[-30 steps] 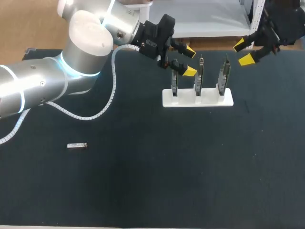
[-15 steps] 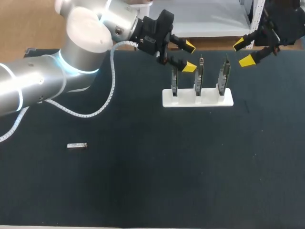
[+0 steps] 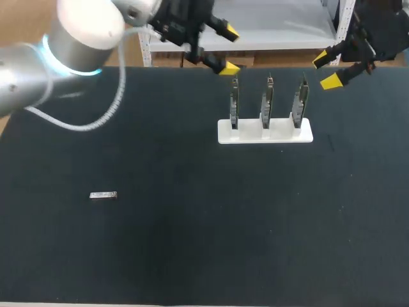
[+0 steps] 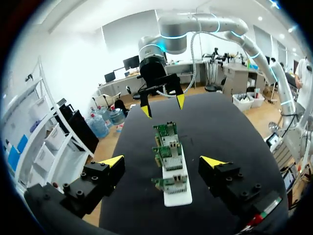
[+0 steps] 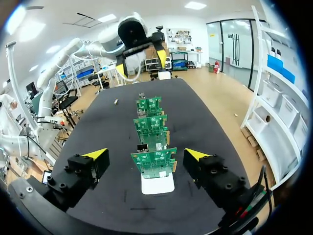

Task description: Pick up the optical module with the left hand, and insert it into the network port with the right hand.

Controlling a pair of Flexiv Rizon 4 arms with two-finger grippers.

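Now left hand [image 3: 228,48] has withdrawn — off the rack [image 3: 249,133].

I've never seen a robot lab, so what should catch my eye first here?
Probably the white stand at the far middle of the table, holding three green circuit boards upright in a row. The left pincer and right pincer, both open with bright yellow tips, hang near its two ends. A small silver optical module lies alone toward the table's left.

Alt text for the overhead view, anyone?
A silver optical module lies on a dark table, far from a white stand holding three upright circuit boards. The left gripper and right gripper hover open near the far edge.
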